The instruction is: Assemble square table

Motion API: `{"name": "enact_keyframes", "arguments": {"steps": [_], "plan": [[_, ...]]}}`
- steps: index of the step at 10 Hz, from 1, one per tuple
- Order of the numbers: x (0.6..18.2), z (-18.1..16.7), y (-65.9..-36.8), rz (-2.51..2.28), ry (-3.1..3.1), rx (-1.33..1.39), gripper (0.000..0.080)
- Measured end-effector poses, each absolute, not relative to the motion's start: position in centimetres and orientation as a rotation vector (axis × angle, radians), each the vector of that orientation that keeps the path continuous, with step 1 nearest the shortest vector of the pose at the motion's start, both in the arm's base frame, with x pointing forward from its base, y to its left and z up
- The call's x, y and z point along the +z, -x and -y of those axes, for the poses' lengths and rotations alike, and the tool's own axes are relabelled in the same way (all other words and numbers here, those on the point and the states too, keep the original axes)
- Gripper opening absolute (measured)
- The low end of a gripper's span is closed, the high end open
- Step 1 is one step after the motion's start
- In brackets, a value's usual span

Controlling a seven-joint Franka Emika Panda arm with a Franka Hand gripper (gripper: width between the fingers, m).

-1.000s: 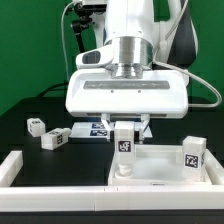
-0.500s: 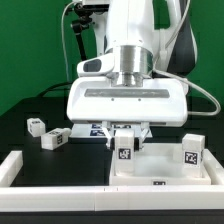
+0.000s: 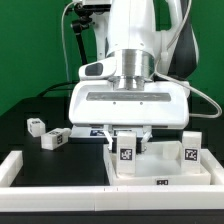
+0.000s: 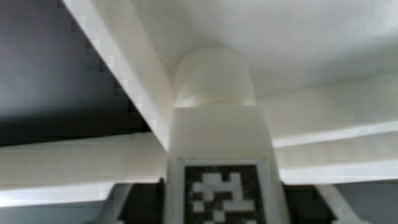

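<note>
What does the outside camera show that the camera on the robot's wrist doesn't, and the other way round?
Only the exterior view shows the gripper itself, a second leg standing near the slab's corner on the exterior view's right, two loose legs on the dark table, and a white rail. Only the wrist view gives a close look at the leg's rounded end. Both show the tagged leg under the gripper and part of the slab.

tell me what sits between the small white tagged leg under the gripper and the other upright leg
Nothing: between the small white leg and the other upright leg lies only the bare white square plastic slab, seen in the exterior view.
</note>
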State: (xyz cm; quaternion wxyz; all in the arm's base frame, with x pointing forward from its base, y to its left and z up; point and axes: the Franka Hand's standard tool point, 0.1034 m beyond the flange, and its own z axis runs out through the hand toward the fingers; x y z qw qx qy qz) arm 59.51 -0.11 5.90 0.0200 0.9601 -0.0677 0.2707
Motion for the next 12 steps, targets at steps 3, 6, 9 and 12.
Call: {"name": "enact_keyframes", "arguments": {"steps": [3, 6, 9, 12], "plan": [[5.8, 0.1, -59.5, 0.208, -2.979, 0.837, 0.0628], [5.8, 0.1, -59.5, 0.207, -2.979, 0.836, 0.0648], [6.6, 0.0, -59.6, 0.222, -3.031, 0.719, 0.0649], [8.6, 0.1, -61.5, 0.252, -3.108, 0.522, 0.0649]]}}
